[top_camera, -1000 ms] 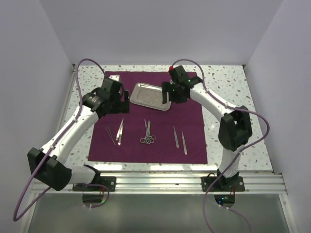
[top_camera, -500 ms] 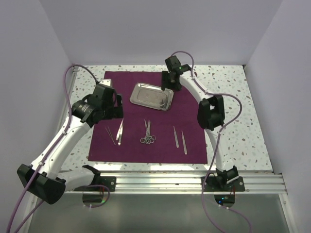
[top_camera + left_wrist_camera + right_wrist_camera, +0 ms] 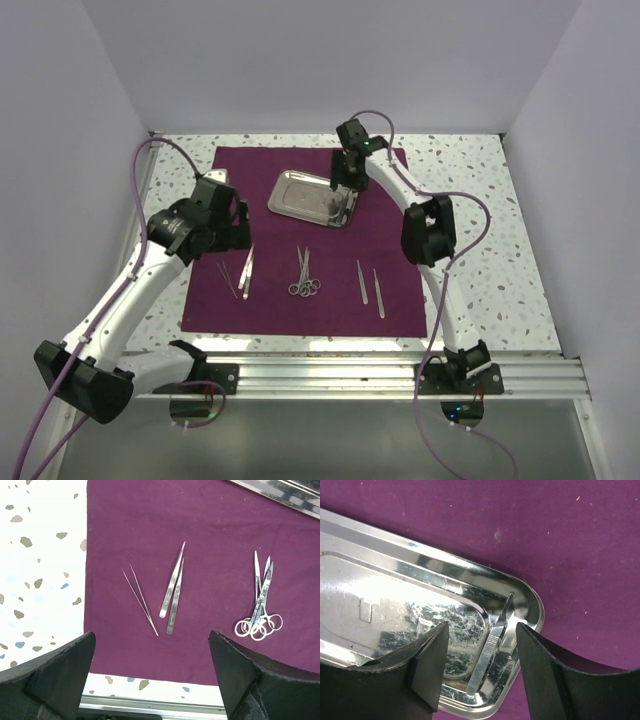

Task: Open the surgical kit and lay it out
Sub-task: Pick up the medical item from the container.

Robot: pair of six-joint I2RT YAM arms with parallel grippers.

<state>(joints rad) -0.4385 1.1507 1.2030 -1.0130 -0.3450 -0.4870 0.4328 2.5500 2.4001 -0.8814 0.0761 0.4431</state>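
Observation:
The plum cloth wrap [image 3: 335,240] lies open and flat on the table. The steel tray [image 3: 290,182] sits on its far part. My right gripper [image 3: 341,188] hangs open over the tray's right end. In the right wrist view its fingers [image 3: 427,665] straddle a silver scalpel handle [image 3: 492,645] lying in the tray [image 3: 470,572], not touching it. My left gripper [image 3: 226,226] is open and empty above the cloth's left part. Below it lie thin tweezers [image 3: 140,600], broader tweezers [image 3: 173,590] and ring-handled scissors [image 3: 260,602].
Two scalpels lie on the cloth's right part. The speckled tabletop [image 3: 470,190] borders the cloth on all sides. White walls enclose the left, back and right. A metal rail [image 3: 330,375] runs along the near edge.
My right arm folded its elbow inward and the gripper lowered over the tray's right end. My left gripper drew back slightly toward the near left.

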